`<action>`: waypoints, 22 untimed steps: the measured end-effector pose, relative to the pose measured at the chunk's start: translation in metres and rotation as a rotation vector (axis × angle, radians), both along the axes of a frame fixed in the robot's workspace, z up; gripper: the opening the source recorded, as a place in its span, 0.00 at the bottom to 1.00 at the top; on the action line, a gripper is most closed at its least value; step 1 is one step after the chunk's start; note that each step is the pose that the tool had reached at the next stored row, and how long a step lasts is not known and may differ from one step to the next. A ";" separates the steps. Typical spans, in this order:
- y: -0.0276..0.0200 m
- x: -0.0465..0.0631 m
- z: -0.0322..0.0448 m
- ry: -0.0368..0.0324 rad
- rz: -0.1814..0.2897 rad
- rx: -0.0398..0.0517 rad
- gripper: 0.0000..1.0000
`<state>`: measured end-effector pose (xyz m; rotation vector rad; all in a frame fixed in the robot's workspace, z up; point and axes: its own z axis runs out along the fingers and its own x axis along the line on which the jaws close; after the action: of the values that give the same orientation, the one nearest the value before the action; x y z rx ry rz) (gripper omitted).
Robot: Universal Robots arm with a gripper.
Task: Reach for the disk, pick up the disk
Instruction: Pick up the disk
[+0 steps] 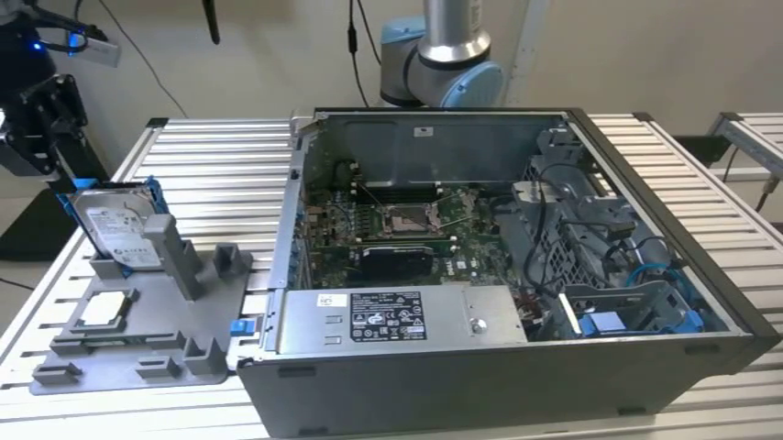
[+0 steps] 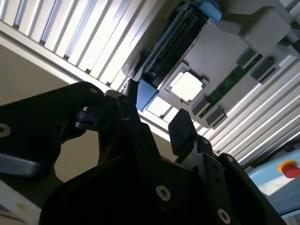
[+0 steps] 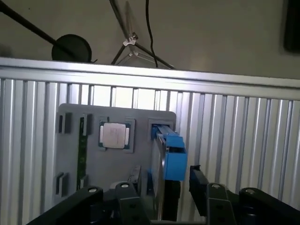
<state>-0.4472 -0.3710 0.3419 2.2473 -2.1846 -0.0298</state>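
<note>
Open-sided computer case [image 1: 490,275] sits on the slatted table [image 1: 208,156], a grey holder plate [image 1: 159,339] beside it at the table's edge on the exterior view's left. Over the plate's far corner hangs the black gripper [image 2: 153,112], fingers spread wide and holding nothing, either side of the blue-framed disk [image 1: 116,220] standing on edge in a slot. By the plate's outer edge a square chip [image 1: 108,307] lies flat.

Silver-blue arm [image 1: 446,55], black hand [image 2: 154,117]

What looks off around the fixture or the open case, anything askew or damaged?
Nothing stands out. The disk stands on edge in the grey fixture, the chip lies flat in its pocket, and the open gripper is lined up over the disk's blue edge.
</note>
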 end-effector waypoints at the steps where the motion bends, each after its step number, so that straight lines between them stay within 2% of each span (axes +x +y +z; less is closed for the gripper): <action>1: 0.0000 0.000 -0.0018 0.0000 -0.016 0.0000 1.00; 4: 0.0001 0.000 -0.0073 0.0000 -0.041 0.0000 1.00; 22: 0.0037 0.002 -0.0401 -0.0001 -0.041 0.0000 1.00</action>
<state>-0.4451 -0.3673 0.3017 2.2018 -2.2310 -0.0300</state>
